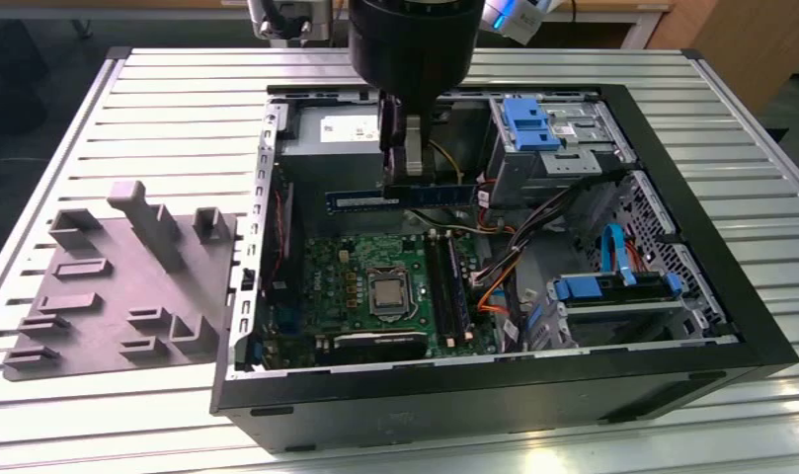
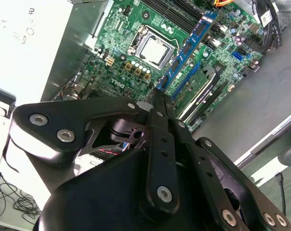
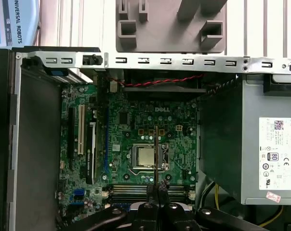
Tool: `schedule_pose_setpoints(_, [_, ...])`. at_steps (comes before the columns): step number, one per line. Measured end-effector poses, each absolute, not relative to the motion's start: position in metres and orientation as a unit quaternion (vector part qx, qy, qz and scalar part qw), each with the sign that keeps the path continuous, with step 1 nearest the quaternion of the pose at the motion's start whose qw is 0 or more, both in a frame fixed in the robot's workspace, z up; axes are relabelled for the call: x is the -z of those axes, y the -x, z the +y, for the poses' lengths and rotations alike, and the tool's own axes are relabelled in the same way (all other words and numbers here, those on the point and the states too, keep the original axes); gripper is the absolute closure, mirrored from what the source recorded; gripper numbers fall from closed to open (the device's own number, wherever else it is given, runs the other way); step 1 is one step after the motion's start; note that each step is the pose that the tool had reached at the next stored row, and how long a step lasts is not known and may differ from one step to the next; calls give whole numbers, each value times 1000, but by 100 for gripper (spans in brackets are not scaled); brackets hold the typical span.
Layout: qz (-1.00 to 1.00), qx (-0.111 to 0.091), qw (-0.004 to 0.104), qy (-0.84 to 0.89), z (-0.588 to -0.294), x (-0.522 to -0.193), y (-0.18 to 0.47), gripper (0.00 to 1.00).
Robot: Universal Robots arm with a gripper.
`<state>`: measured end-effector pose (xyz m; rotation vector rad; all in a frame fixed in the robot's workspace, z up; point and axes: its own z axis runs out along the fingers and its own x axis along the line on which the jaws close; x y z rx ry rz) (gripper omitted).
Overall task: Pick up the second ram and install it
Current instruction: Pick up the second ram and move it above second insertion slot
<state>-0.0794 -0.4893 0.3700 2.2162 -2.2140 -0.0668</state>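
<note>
Claw (image 1: 406, 176): clamped on the second ram (image 1: 439, 194), pinching it mid-length by its upper edge, upper middle of the exterior view.
Where it hangs: edge-down inside the open case, clear of the board and lying crosswise to the slot rails (in the first wrist view it's just a thin line (image 3: 156, 149) over the processor).
Doing it well: my read is that the long edge has to match one rail, the stick must stay level, and pressure should land evenly on both ends. A tilted entry would likely jam.
Table (image 1: 175, 89): ribbed metal under everything.
Case (image 1: 505, 390): black, open side up, centre-right of the exterior view.
Grey fixture (image 1: 96, 316): lower left, well apart, no bother.
Power supply (image 1: 320, 133): silver box just beside the stick, the closest wall to mind.
Motherboard (image 1: 340, 267): green, lower centre of the case.
Slot rails (image 1: 441, 286): long and black, running down the frame; whether one is filled, I can't tell.
Orange cables (image 1: 505, 265): just right of the rails, the likeliest snag.
Processor (image 1: 390, 293): small silver square beside the rails.
</note>
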Motion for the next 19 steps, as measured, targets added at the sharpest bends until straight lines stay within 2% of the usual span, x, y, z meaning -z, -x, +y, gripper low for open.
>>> schedule_pose_setpoints(19, [-707,21,4,-707,-489,-361,75,89])
